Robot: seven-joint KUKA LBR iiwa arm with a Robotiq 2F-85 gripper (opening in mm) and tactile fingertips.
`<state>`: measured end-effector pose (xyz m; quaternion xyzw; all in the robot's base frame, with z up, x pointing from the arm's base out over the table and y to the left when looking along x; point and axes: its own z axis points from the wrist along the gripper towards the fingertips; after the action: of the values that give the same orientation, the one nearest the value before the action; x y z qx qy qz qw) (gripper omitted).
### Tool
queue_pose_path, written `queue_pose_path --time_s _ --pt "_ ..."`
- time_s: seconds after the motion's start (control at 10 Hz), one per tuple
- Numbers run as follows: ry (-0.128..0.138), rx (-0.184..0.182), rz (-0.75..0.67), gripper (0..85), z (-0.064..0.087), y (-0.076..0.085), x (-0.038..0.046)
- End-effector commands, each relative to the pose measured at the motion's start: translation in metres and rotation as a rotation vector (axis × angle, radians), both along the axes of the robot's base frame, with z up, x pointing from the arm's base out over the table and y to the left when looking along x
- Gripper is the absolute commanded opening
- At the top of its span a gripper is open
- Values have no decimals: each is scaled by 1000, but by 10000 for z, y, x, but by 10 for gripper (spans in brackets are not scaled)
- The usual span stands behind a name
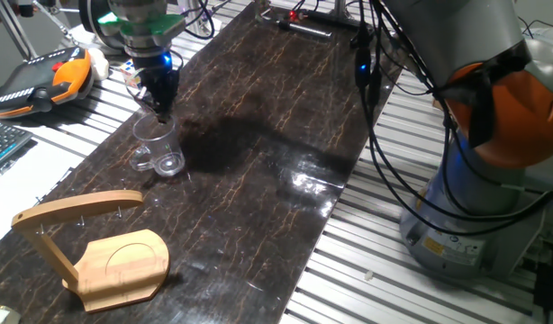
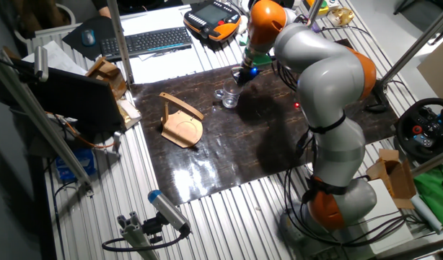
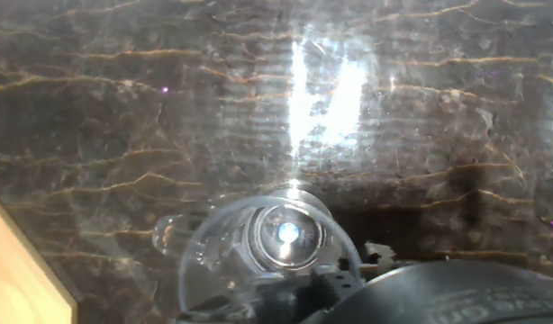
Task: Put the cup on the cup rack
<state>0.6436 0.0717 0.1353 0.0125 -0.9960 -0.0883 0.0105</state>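
fingers (image 1: 162,115) at the cup (image 1: 158,146) rim, clamp state unclear. slick glass may slip or tip before reaching the rack (image 1: 92,245).

one fixed view low and near, the other high and far, hand view straight down; shared: dark tabletop (image 1: 258,180).

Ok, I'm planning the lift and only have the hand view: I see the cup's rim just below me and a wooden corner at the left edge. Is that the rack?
Observer: Yes. The cup rack stands upright on the dark mat, apart from the cup.
Operator: Anything on its hooks?
Observer: Nothing visible. Its curved arm looks bare in both fixed views.
Operator: Am I gripping?
Observer: The gripper has its tips at the cup's rim. I cannot tell whether they clamp it.
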Motion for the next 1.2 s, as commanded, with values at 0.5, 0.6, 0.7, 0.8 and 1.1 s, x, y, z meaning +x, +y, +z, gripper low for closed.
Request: queue_pose_path --time_s 0.5,0.6,0.7,0.8,1.1 --pt "50 208 -224 10 140 592 -215" --pt "48 215 -241 10 118 660 -277" --pt "43 228 -254 10 104 707 -325" --pt "52 291 -278 10 106 733 -361" --pt "22 251 -259 10 121 730 -372"
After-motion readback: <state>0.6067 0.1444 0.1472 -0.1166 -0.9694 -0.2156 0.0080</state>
